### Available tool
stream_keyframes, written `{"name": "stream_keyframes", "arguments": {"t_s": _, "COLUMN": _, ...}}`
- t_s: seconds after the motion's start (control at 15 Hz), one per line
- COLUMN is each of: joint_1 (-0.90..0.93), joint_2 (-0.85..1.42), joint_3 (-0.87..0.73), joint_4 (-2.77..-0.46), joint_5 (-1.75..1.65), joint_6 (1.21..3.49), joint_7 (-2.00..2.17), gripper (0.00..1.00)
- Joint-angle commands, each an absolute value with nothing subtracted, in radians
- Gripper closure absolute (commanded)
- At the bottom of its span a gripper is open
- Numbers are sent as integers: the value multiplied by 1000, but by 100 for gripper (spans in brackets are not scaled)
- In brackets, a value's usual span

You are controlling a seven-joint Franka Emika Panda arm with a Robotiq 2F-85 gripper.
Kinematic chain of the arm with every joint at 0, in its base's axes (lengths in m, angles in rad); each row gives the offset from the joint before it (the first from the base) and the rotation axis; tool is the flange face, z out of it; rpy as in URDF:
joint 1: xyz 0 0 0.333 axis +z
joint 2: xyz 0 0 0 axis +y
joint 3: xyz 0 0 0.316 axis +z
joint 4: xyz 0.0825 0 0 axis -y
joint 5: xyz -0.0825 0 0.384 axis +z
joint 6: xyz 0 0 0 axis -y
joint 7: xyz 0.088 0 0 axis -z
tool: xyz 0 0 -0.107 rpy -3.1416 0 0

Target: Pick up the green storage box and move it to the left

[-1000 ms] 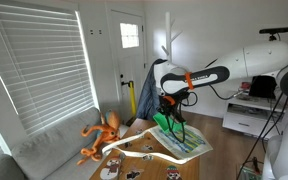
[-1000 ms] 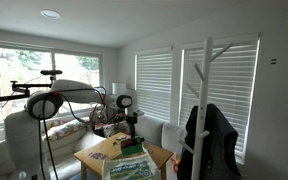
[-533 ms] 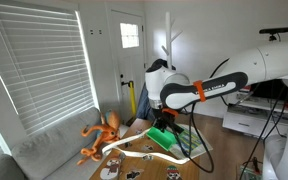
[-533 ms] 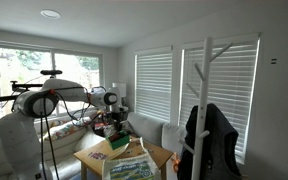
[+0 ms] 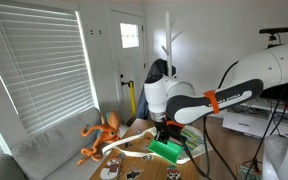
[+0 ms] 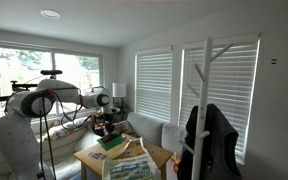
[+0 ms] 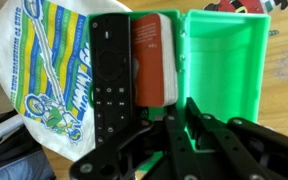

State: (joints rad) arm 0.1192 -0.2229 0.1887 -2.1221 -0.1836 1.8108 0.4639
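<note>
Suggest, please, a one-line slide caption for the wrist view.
Jaws gripping a wall of the open green storage box, a black remote inside it and a printed bag beside it.

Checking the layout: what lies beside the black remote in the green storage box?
Beside remote in green storage box, a flat reddish-brown pack, in the wrist view.
</note>
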Motion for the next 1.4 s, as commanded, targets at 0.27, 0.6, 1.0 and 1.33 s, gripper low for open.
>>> {"name": "stream_keyframes", "arguments": {"t_s": 0.27, "joint_1": 125, "joint_2": -211, "joint_3": 212, "joint_4": -2125, "joint_5": -185, "joint_6": 1816, "joint_7": 488, "gripper": 97}}
{"name": "stream_keyframes", "arguments": {"t_s": 0.6, "joint_1": 169, "joint_2": -185, "joint_3": 262, "joint_4": -2160, "joint_5": -168, "joint_6": 1838, "joint_7": 485, "gripper": 97}}
{"name": "stream_keyframes", "arguments": {"t_s": 1.0, "joint_1": 214, "joint_2": -154, "joint_3": 293, "joint_4": -2196, "joint_5": -160, "joint_6": 1923, "joint_7": 472, "gripper": 97}}
{"name": "stream_keyframes", "arguments": {"t_s": 1.33, "joint_1": 225, "joint_2": -97, "joint_3": 310, "joint_4": -2155, "joint_5": -182, "joint_6": 1918, "joint_7": 518, "gripper": 97}}
